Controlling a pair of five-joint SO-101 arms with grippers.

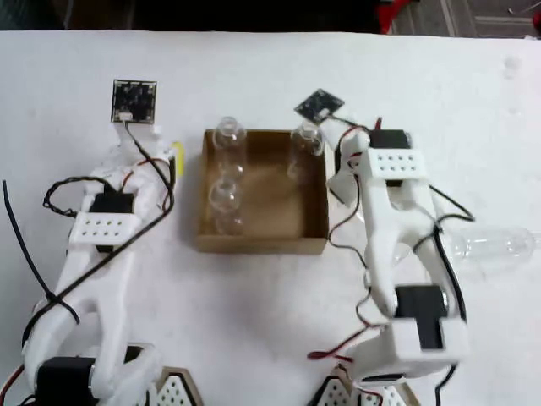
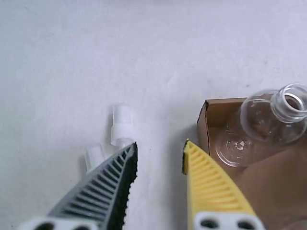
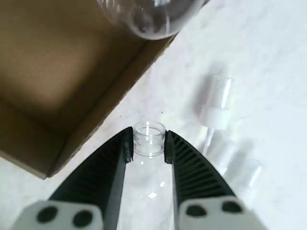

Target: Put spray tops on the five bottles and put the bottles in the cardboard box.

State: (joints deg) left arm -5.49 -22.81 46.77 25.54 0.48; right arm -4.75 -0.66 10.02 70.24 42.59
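Pinching the neck of a clear bottle in the right gripper, black fingers tight on it, just outside a corner of the cardboard box, a white spray top lying near. Holding the left gripper spread on nothing, grey fingertip just beside another spray top. Showing from above three bottles upright in the box and a fourth bottle lying well apart from it.

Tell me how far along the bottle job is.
Done: three clear plastic bottles stand in the brown cardboard box, but the one in the left wrist view has a bare neck. In hand: the right gripper clamps a fourth bottle by its neck; the open left gripper hangs beside a white spray top. Left: a fifth bottle lying on the white table.
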